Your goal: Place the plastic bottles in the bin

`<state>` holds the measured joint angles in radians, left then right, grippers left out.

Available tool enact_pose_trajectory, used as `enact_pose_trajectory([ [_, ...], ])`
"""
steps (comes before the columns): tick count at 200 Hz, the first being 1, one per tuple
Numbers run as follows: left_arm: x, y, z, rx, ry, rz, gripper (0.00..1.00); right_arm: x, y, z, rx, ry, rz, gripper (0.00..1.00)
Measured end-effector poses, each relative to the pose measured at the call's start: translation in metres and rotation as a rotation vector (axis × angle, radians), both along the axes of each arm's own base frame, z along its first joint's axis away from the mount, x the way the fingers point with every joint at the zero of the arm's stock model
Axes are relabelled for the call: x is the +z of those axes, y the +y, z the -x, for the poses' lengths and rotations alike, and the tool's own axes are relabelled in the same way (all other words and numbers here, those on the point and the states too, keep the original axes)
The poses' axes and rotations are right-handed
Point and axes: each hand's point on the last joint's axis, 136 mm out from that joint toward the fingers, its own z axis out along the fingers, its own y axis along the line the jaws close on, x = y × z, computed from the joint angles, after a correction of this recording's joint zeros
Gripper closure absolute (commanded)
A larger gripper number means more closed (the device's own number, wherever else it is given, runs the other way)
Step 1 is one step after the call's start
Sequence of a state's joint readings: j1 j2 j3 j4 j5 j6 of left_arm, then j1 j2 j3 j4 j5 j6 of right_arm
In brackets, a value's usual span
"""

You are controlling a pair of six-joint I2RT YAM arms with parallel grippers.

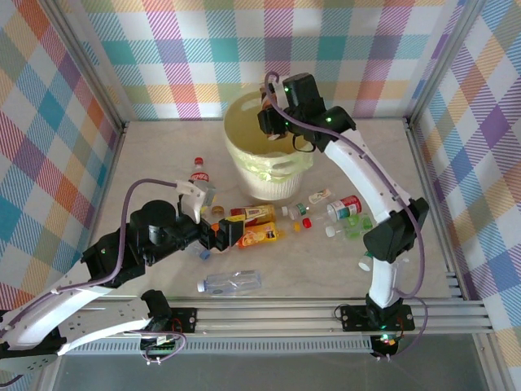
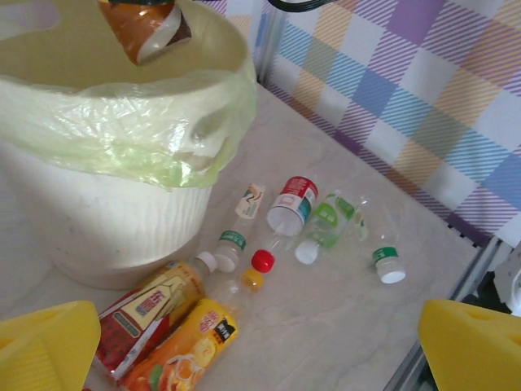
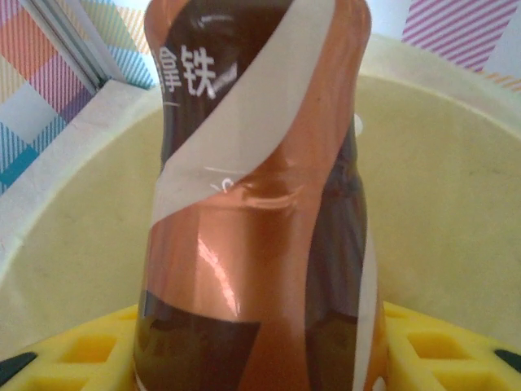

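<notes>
The pale-yellow bin [image 1: 273,186] with its green liner stands at the back centre; its liner rim [image 2: 122,122] is also in the left wrist view. My right gripper [image 1: 273,114] hovers over the bin's mouth, shut on a brown-labelled bottle [image 3: 260,204] that hangs above the bin's inside [image 3: 456,195]. That same bottle [image 2: 146,28] pokes in from the top of the left wrist view. My left gripper [image 1: 230,234] is open well above the table, beside a red-label tea bottle [image 2: 142,314] and an orange juice bottle [image 2: 183,346]. Its yellow fingers [image 2: 45,342] stand wide apart, with nothing between them.
Right of the bin lie a red-and-white bottle [image 2: 293,204] with a red cap, a green-label bottle [image 2: 326,224] and a small clear one [image 2: 383,252]. A cola bottle [image 1: 198,171] lies left of the bin. A clear bottle [image 1: 230,283] lies near the front rail.
</notes>
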<state>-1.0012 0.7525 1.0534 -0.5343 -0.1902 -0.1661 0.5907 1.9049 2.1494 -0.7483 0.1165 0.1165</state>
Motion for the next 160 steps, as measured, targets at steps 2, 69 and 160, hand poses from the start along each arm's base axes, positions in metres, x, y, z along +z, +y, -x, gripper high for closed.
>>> enact_pose_trajectory([
  [2, -0.001, 0.0, 0.0, 0.002, 0.001, -0.003, 0.0, -0.001, 0.0, -0.001, 0.001, 0.005, 0.001, 0.51],
  [69, -0.005, 0.011, -0.007, 0.061, -0.016, -0.06, 0.0, -0.048, -0.004, -0.003, 0.043, 0.187, 0.032, 0.46],
  [160, -0.013, 0.015, -0.014, 0.103, -0.007, -0.109, 0.0, -0.064, -0.001, 0.005, 0.073, 0.266, 0.044, 0.3],
])
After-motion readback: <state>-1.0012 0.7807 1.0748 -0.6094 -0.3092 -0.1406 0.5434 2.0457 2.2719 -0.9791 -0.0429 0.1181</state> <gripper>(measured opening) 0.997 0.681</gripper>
